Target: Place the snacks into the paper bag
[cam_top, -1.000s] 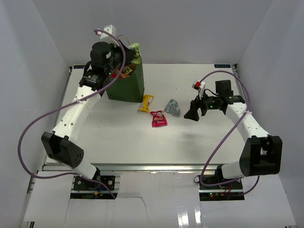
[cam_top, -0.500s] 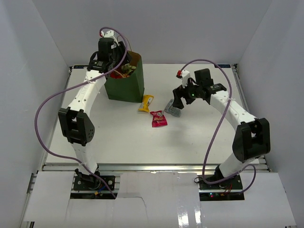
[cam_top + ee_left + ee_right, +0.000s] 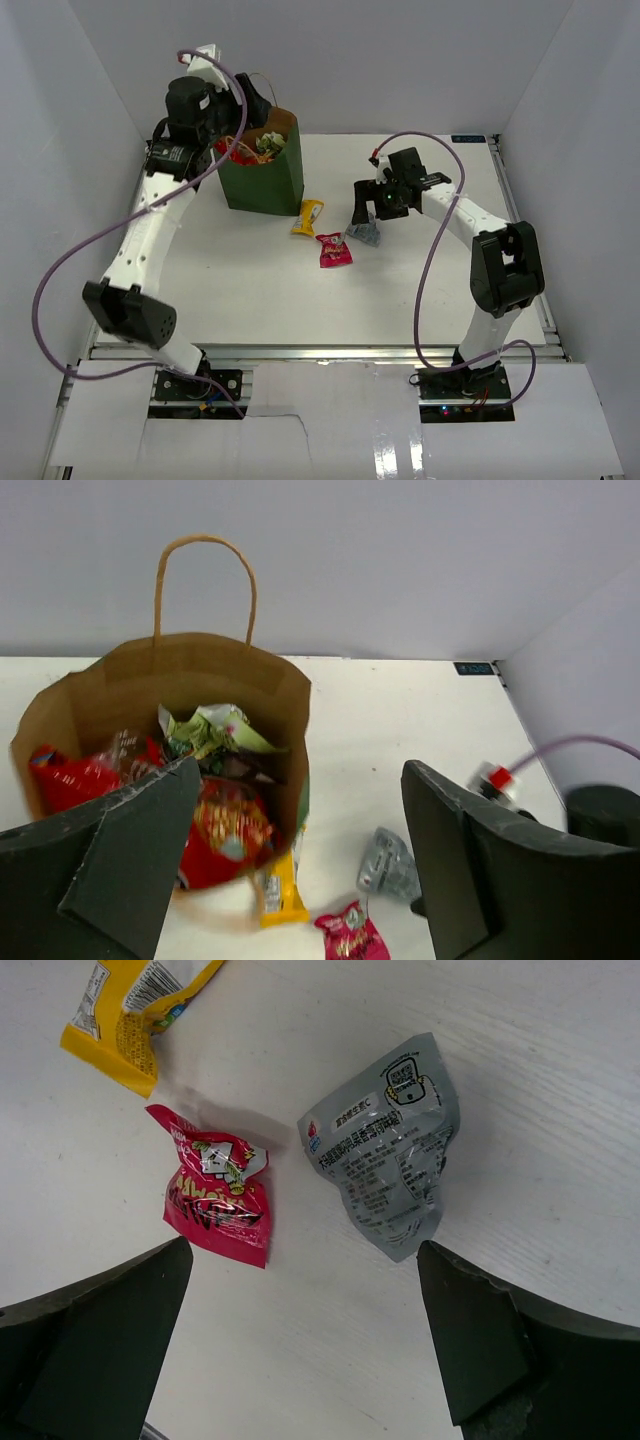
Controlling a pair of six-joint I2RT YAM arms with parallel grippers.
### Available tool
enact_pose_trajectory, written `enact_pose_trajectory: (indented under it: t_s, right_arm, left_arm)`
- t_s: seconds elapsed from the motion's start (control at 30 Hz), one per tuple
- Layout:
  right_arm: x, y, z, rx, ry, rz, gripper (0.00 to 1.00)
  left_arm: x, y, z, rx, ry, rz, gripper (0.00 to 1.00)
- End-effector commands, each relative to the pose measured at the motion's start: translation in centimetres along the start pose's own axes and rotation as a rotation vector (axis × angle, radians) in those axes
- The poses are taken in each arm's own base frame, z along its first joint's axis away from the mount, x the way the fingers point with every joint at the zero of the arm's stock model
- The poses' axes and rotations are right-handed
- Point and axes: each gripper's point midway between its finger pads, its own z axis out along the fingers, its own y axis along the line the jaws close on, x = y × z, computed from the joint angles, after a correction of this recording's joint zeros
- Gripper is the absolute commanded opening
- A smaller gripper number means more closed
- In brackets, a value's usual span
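Right end effector (image 3: pixel 305 1260) hangs spread wide above the silver-grey packet (image 3: pixel 390 1165).

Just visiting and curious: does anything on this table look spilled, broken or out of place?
Nothing looks spilled or damaged. The paper bag stands upright with snacks inside. Three lie loose on the table: a yellow packet by its base, a pink packet and a silver-grey packet.

snacks (image 3: pixel 225 820) in paper bag (image 3: pixel 205 670), three packets (image 3: pixel 335 250) beside
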Motion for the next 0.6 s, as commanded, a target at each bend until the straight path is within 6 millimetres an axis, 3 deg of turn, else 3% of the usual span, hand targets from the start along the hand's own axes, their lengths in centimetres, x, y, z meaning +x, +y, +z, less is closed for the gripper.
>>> enact_pose_trajectory:
  t_s: [0.0,0.1,0.13,0.2,0.23,0.27,0.3,0.33,0.4,0.43,0.5,0.53,0.57]
  right_arm:
    - [-0.7,0.0,1.3,0.028,-0.01,0.022,0.97]
    - [-0.6,-2.1,2.8,0.122,-0.009,-0.019,0.95]
    - [-0.8,-2.7,3.1,0.145,-0.01,-0.045,0.95]
    - [-1.0,-4.1,3.8,0.205,-0.012,-0.074,0.95]
    - [-1.1,-4.5,4.0,0.221,-0.015,-0.083,0.94]
    - [-1.1,-4.9,4.2,0.23,-0.011,-0.11,0.92]
    - [-1.1,-5.2,4.6,0.238,-0.009,-0.121,0.92]
    - [-1.0,-5.3,4.8,0.238,-0.006,-0.13,0.89]
    - [-0.6,-5.2,5.5,0.218,0.01,-0.136,0.86]
    - [-0.5,-5.2,5.8,0.209,0.012,-0.136,0.82]
    - [-0.1,-4.8,6.4,0.168,0.028,-0.16,0.73]
    - [0.1,-4.5,6.5,0.152,0.032,-0.161,0.63]
    - [0.3,-4.1,6.7,0.123,0.038,-0.161,0.57]
  left_arm:
    - [-4.3,-2.9,-9.4,0.105,-0.173,0.059,0.93]
    - [-3.0,-2.7,-13.0,0.112,-0.198,0.041,0.95]
    - [-1.5,-2.3,-15.2,0.11,-0.197,0.032,0.96]
    - [0.5,-2.0,-17.0,0.109,-0.179,-0.008,0.96]
    - [3.1,-1.1,-17.1,0.095,-0.132,-0.029,0.96]
    - [3.3,-1.3,-19.3,0.109,-0.155,-0.045,0.96]
    - [4.7,-1.2,-19.9,0.108,-0.128,-0.083,0.96]
    - [7.4,-0.5,-19.9,0.102,-0.076,-0.106,0.96]
    - [9.4,-0.2,-21.6,0.103,-0.063,-0.151,0.96]
    - [12.1,0.5,-21.3,0.087,-0.01,-0.202,0.96]
    - [13.8,0.6,-22.2,0.101,-0.001,-0.251,0.96]
    - [14.8,0.7,-22.3,0.096,0.014,-0.299,0.96]
    - [17.0,1.4,-22.0,0.081,0.055,-0.326,0.96]
